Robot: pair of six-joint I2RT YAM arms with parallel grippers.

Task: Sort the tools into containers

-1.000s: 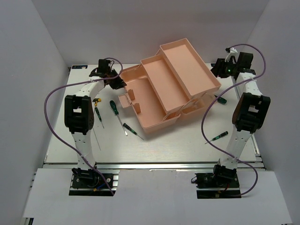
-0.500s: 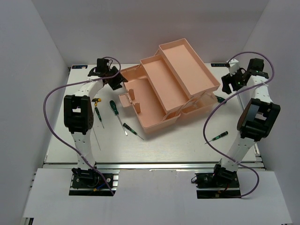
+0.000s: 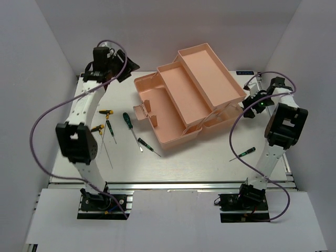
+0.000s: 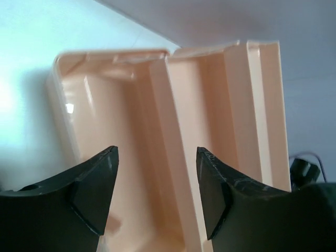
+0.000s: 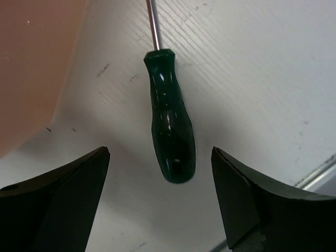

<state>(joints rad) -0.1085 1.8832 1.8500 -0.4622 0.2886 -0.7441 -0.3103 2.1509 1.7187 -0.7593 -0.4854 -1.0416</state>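
Top external view, looking down on a white bench point(image 3: 199, 165): a salmon-pink toolbox point(image 3: 169, 113) lies open at centre, and no tools show in its fold-out trays point(image 3: 210, 79).

Both arms have moved within the last second. The left tool point(image 3: 125, 67) has lifted off the toolbox's left rim to the upper left of the frame. Its jaws have spread, and the left wrist view shows them wide apart and empty, with the toolbox interior beyond.

The right tool point(image 5: 160, 152) has swung from the toolbox's far right corner down to the bench just right of it. Its jaws are also wide and empty. They straddle a green-handled screwdriver point(image 5: 170, 131) lying flat on the bench, without touching it.

Several loose screwdrivers point(image 3: 127, 119) lie left of the toolbox, and a lone screwdriver point(image 3: 245, 153) lies at lower right. Nothing looks sorted yet, and the right tool seems poised for a first pick.
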